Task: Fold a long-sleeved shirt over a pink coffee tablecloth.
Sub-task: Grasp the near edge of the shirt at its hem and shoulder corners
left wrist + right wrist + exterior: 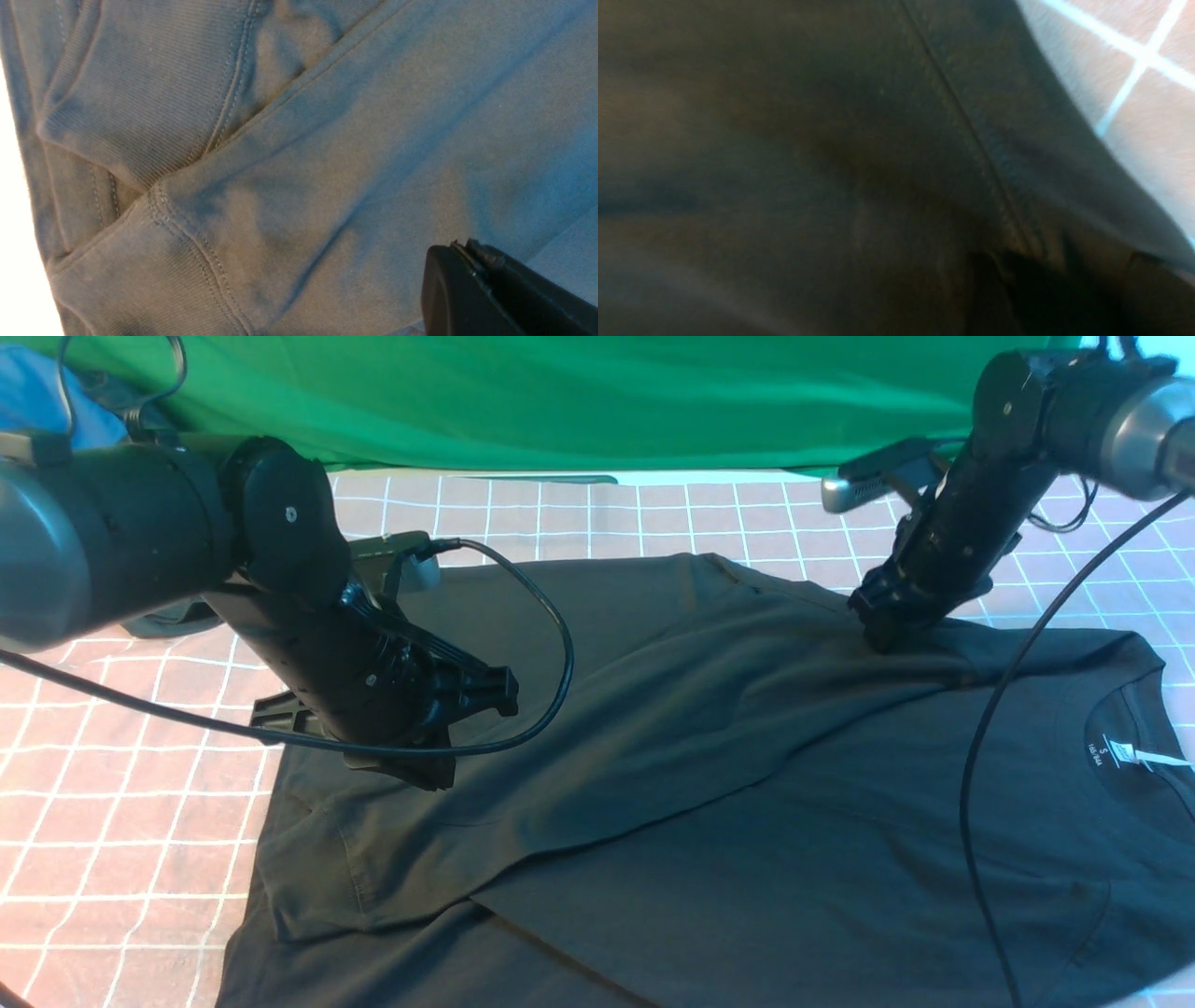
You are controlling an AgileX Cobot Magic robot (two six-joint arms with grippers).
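**Position of work.** The long-sleeved shirt (747,784) lies spread on the pink coffee tablecloth (121,821), which covers the bench. Its collar (1134,747) points to the robot's right and its lower end to the left. One sleeve (560,709) is laid slantwise across the body, so the fold is judged to be at an early stage, with the sleeve brought in and the body not yet doubled over.

**Left hand** (411,770). It stands over the left end of the garment, above the ribbed cuff (140,116). In the left wrist view its fingers (467,289) are pressed together with no cloth between them. It is closed and empty, and appears to be there to check or settle the cuff end.

**Right hand** (887,630). It is set down on the far shoulder region, where the sleeve meets the body, and its tips touch the fabric. Creases run out from that point, which suggests it is pressing or pinching the cloth there. The front view hides the jaws and the right wrist view is too blurred, so I cannot tell whether this hand is open, closed or gripping.

**Risk noted.** The cable (551,644) looping from the left arm hangs close over the sleeve and could drag on it. Any lift at the shoulder is likely to pull the laid sleeve out of line.
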